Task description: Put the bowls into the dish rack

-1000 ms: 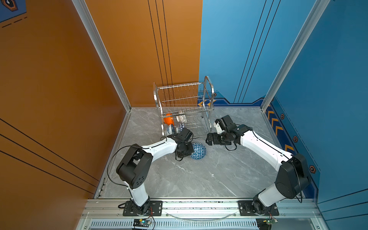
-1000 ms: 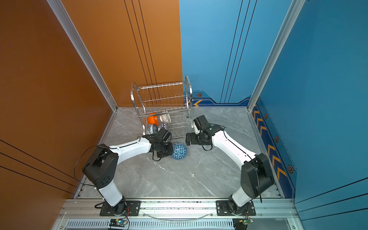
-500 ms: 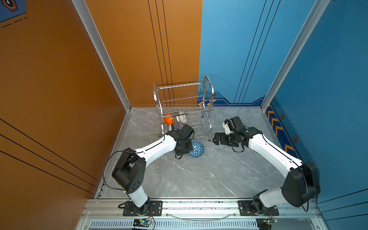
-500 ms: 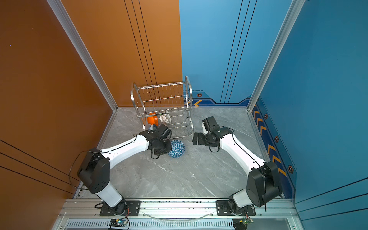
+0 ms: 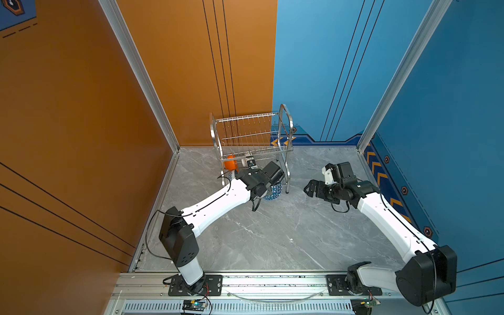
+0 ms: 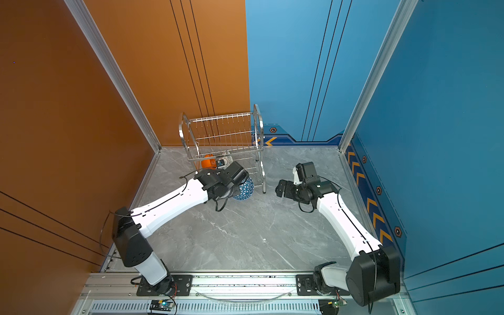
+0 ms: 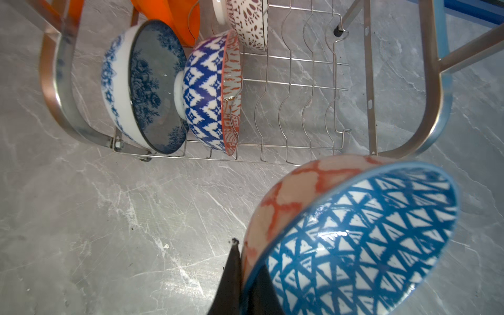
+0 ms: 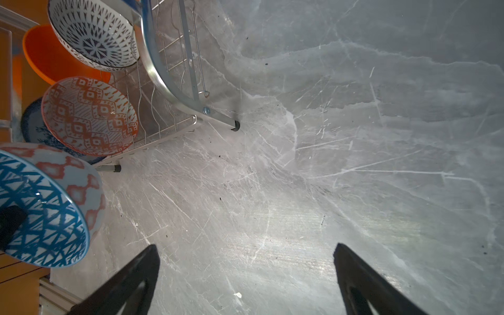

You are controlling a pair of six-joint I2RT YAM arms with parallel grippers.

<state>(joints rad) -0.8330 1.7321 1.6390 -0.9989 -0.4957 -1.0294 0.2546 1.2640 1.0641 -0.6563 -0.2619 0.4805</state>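
Note:
My left gripper (image 7: 245, 261) is shut on the rim of the blue-white triangle bowl (image 7: 354, 234), which is tipped on its side just in front of the dish rack (image 5: 251, 141) by its right front leg. In both top views the wrist covers only part of that bowl (image 6: 245, 189). On the wavy lower shelf stand the blue-white floral bowl (image 7: 141, 87), the orange-white geometric bowl (image 8: 90, 114), the white bowl with black lattice (image 8: 92, 35) and the plain orange bowl (image 8: 54, 60). My right gripper (image 8: 245, 251) hangs open and empty over bare floor, right of the rack.
The rack (image 6: 223, 136) stands at the back against the orange wall. Its right front leg (image 8: 234, 125) sits between the two grippers. Free wire slots (image 7: 300, 90) lie right of the geometric bowl. A blue wall closes the right side.
The left arm has carried the triangle bowl back towards the rack's lower shelf. The right arm has drawn away to the right, its gripper still open.

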